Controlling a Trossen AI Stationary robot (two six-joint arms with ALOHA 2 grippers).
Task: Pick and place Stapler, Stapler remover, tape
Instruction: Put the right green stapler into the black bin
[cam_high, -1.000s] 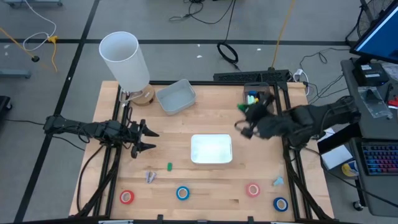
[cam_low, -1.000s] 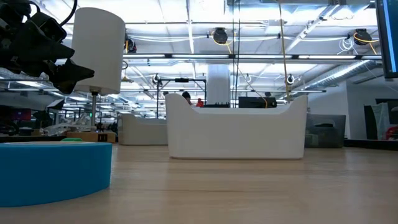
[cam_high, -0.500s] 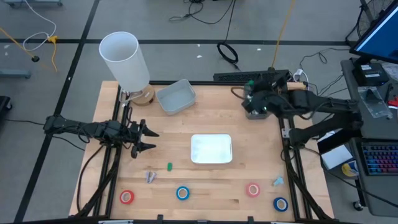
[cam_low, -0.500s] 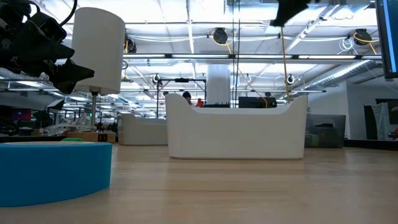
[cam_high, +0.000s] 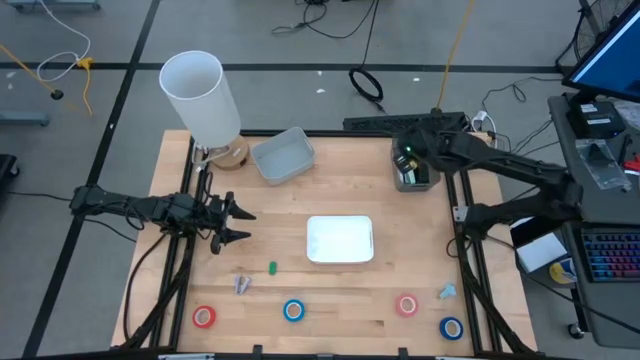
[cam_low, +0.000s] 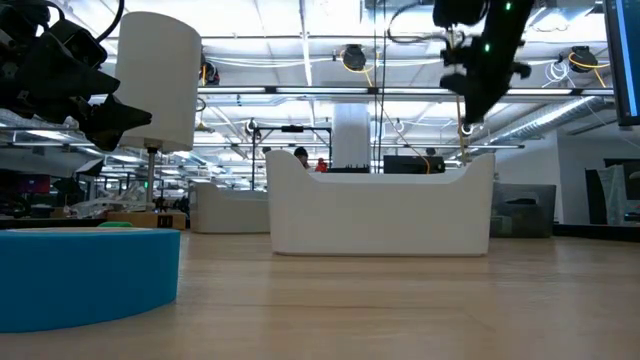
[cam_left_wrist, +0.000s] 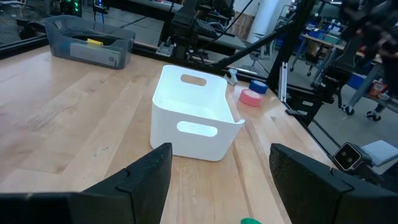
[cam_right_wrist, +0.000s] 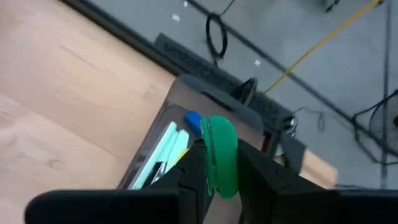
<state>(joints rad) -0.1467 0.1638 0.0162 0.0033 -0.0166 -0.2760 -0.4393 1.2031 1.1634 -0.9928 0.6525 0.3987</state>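
The right gripper (cam_right_wrist: 217, 168) is clamped on a small green plastic piece (cam_right_wrist: 221, 155), probably the stapler, above the dark grey tray (cam_high: 412, 180) at the table's far right corner. Next: lower and release. The left gripper (cam_high: 240, 225) waits, spread wide. Red and blue tape rolls (cam_high: 293, 311) lie along the near edge.

White bin (cam_high: 340, 240) mid-table — grey tray (cam_high: 283, 156) and tall white cylinder (cam_high: 200, 97) behind.

Light: you get bright, even overhead light; ceiling lamps (cam_low: 352, 57) glare in the low view.
Shadows: soft and faint on the desk (cam_high: 330, 195).
Blur: your right wrist view is smeared throughout.
Focus: the blue tape roll (cam_low: 88, 275) nearest the low camera looks soft.
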